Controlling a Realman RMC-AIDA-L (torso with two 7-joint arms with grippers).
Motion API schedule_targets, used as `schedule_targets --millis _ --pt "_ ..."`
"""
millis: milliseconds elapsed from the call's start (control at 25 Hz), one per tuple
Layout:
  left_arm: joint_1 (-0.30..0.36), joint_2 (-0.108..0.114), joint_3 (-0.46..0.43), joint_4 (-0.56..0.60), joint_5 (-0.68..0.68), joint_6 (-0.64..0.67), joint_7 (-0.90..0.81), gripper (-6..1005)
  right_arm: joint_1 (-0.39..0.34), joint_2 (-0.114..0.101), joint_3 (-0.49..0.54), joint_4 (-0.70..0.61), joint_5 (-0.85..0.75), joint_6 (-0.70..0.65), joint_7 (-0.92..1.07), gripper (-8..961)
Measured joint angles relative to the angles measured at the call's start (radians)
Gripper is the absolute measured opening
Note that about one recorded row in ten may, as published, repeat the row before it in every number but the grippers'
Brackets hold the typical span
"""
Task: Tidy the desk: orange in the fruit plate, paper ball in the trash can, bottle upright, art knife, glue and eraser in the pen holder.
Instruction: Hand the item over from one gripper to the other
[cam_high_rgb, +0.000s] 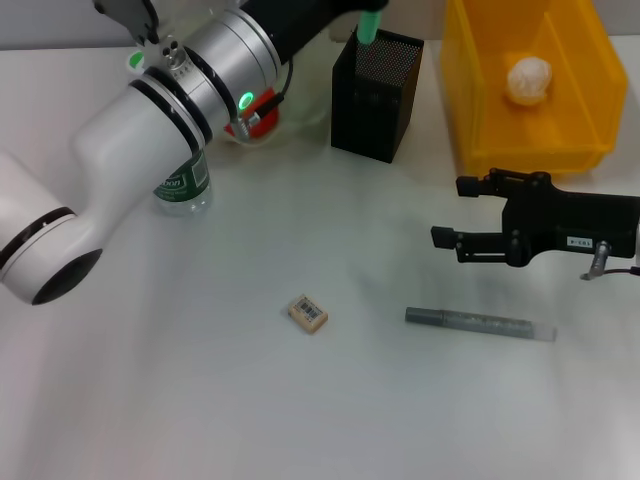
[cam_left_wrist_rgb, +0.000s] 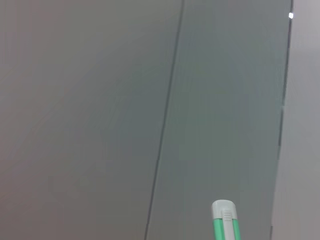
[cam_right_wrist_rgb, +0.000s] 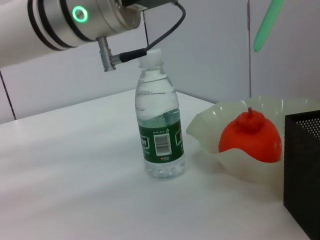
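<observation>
My left arm reaches across the back of the table. Its gripper (cam_high_rgb: 366, 10), at the top edge of the head view, is shut on a green and white art knife (cam_high_rgb: 369, 28), which hangs just above the black mesh pen holder (cam_high_rgb: 377, 95). The knife also shows in the left wrist view (cam_left_wrist_rgb: 225, 222) and in the right wrist view (cam_right_wrist_rgb: 267, 22). The tan eraser (cam_high_rgb: 308, 313) and the grey glue stick (cam_high_rgb: 480, 323) lie on the table. My right gripper (cam_high_rgb: 452, 213) is open and empty, above the glue stick. The bottle (cam_right_wrist_rgb: 159, 125) stands upright. The orange (cam_right_wrist_rgb: 250, 137) sits in the fruit plate (cam_right_wrist_rgb: 207, 125).
The yellow trash can (cam_high_rgb: 480, 130) stands at the back right with the paper ball (cam_high_rgb: 529, 78) inside. My left arm's white forearm (cam_high_rgb: 150, 130) crosses over the bottle (cam_high_rgb: 183, 185) and hides most of the plate in the head view.
</observation>
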Motion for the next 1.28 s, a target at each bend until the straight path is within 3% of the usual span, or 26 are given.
schedule_targets --millis 320,640,680,800,880,1080,1280 --pt "0.008 0.000 0.034 0.006 -0.046 0.025 0.013 188 -0.003 0.002 0.007 -0.007 0.019 -0.004 -0.003 826" --pt "0.130 0.009 0.100 0.006 -0.022 0.269 -0.036 188 -0.029 -0.016 0.123 -0.004 0.078 -0.154 -0.004 825" --pt "0.171 0.014 0.090 -0.005 0.038 0.330 -0.079 188 -0.037 -0.018 0.153 -0.005 0.078 -0.191 0.000 825" --pt "0.201 0.018 0.068 -0.021 0.111 0.385 -0.115 188 -0.044 -0.025 0.199 0.004 0.078 -0.246 0.005 826" --pt "0.233 0.020 0.016 -0.074 0.228 0.494 -0.175 188 -0.048 -0.028 0.226 0.007 0.079 -0.285 0.012 826" --pt "0.242 0.031 -0.028 -0.171 0.364 0.640 -0.252 189 -0.052 -0.041 0.279 0.022 0.079 -0.383 0.039 825" --pt "0.242 0.041 -0.029 -0.205 0.418 0.700 -0.290 189 -0.050 -0.053 0.347 0.055 0.080 -0.510 0.058 826"
